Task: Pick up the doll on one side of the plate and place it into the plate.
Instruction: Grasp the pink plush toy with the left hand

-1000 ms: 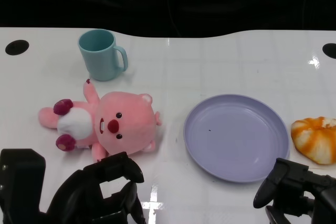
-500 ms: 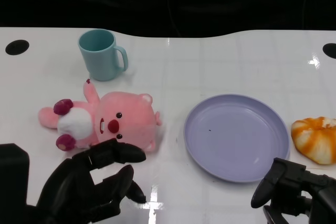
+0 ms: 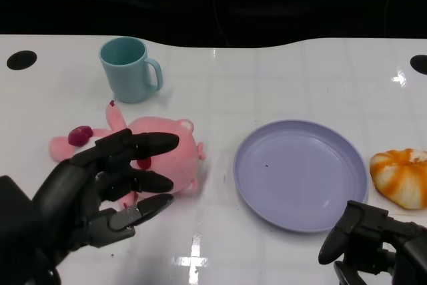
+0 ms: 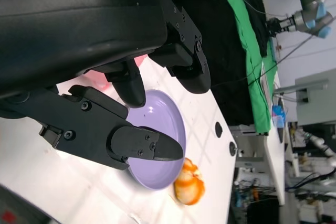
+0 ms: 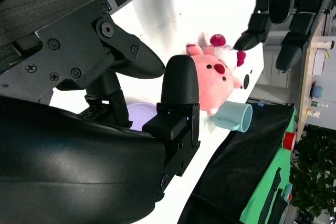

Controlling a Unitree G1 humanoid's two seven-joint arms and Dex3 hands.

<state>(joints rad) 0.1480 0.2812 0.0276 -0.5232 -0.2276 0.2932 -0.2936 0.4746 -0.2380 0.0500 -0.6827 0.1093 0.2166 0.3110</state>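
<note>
Plush pink doll (image 3: 167,155), glossy plate (image 3: 300,175)

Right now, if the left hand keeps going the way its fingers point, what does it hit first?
Either the doll or nothing on the table: the left hand is spread above the doll, fingers aimed over its head toward the plate. The hand's height is unclear, so it might hit the doll or pass over.

Your head view looks down from above the near table (image 3: 280,78) edge, facing the black backdrop. Your left wrist view sits close behind the left hand (image 4: 105,77), turned on its side, looking across the table past the purple plate (image 4: 157,145) toward a cluttered room. Your right wrist view sits equally close behind the right hand (image 5: 121,103), also rotated, facing across the table. All three share the plate; head and right wrist views share the pink doll (image 5: 210,85) and teal mug (image 5: 233,117).
</note>
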